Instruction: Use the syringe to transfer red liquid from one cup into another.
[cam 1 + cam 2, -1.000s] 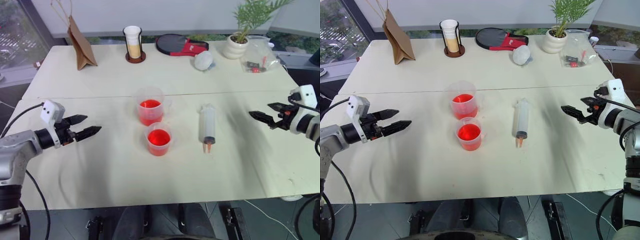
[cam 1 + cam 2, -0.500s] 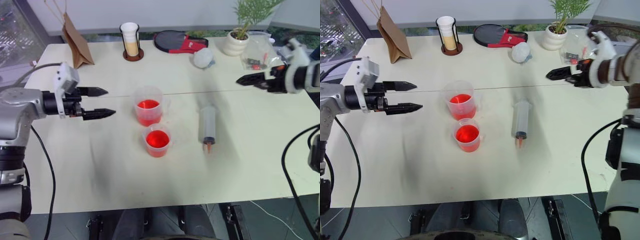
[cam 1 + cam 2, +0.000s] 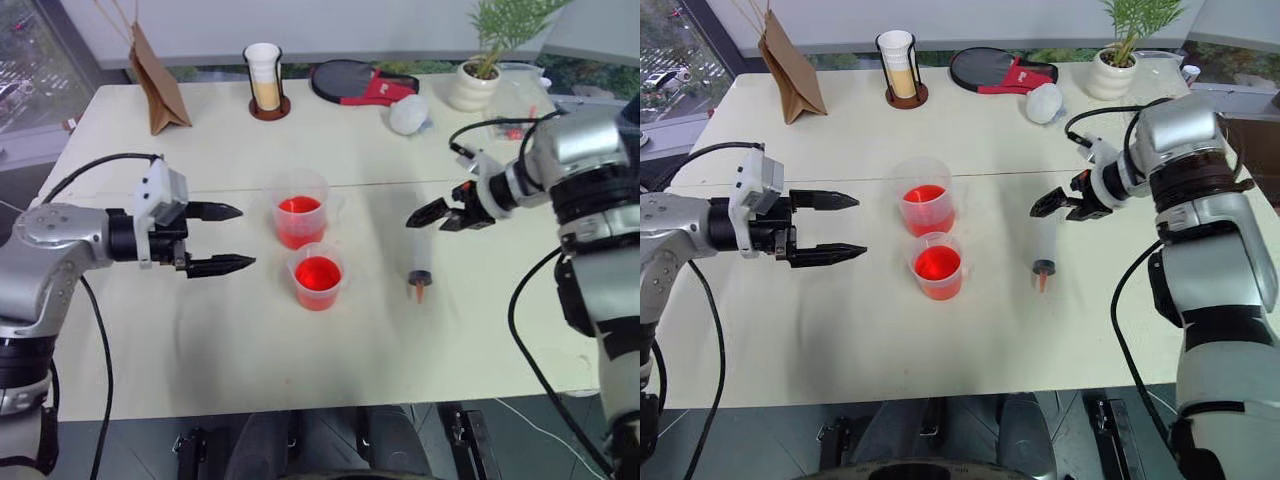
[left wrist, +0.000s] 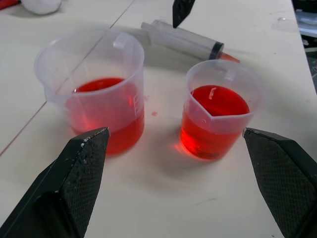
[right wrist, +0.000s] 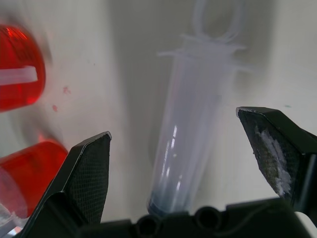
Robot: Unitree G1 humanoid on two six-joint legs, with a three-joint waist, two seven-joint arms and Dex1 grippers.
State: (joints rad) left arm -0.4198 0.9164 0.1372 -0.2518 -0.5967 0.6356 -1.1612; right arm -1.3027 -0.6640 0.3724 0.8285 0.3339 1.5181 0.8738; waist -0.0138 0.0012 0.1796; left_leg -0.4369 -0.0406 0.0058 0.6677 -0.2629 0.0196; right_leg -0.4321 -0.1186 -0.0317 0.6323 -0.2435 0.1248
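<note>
While the syringe (image 3: pixel 1044 245) lay untouched on the surface at 3 o'clock of the two red-filled cups, the right hand (image 3: pixel 1058 203) hovered open above it, left hand (image 3: pixel 832 227) open too, transfer unstarted.

Taller cup (image 3: pixel 299 209): we see it mid-table (image 3: pixel 200 330).
Shorter cup (image 3: pixel 318 277): just beside, at its 5 o'clock.
Syringe (image 3: pixel 419 279): at their 3 o'clock, under right claw (image 3: pixel 437 215).

The clear syringe (image 3: pixel 1044 243) lies flat mid-desk, orange tip toward the near edge. Beside it stand the taller cup (image 3: pixel 925 197) and shorter cup (image 3: pixel 938 267), both holding red liquid (image 4: pixel 219 100).
</note>
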